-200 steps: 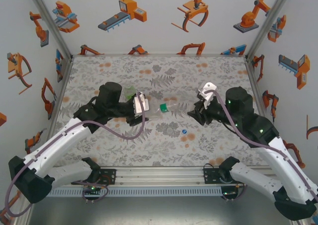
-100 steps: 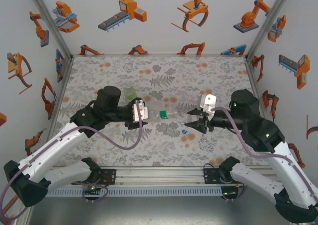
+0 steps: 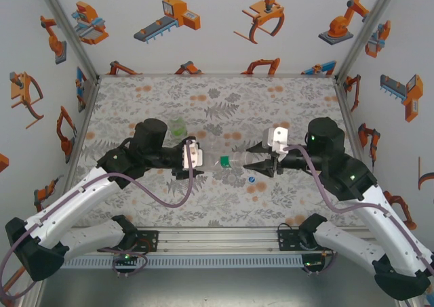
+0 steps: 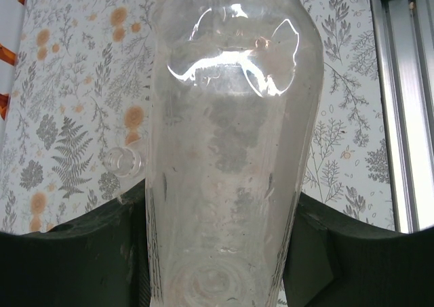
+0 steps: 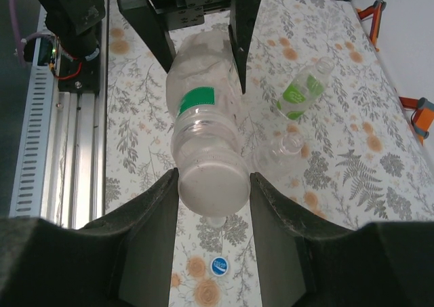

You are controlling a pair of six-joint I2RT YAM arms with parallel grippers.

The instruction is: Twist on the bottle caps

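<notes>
My left gripper (image 3: 199,162) is shut on the body of the taller clear bottle with a green band (image 3: 222,161), holding it level above the table with its neck toward the right. Its black fingers (image 4: 81,253) press both sides of the bottle (image 4: 230,151). A pale cap (image 5: 213,185) sits on the bottle's mouth, and my right gripper (image 5: 213,192) is shut on that cap; from above the right gripper (image 3: 258,163) meets the neck. A blue cap (image 3: 251,179) lies on the table below, also the blue cap (image 5: 219,266).
The squat green bottle (image 3: 178,125) stands behind my left arm; it is the green bottle (image 5: 304,90) past the held one. A small clear bottle (image 5: 281,154) rests on the table beside it, its open mouth (image 4: 124,161) visible. Aluminium rail (image 5: 41,137) runs along the near edge.
My right gripper swung toward the front and left until the pale cap met the bottle's mouth. My left gripper shifted slightly toward the front, keeping the bottle.
</notes>
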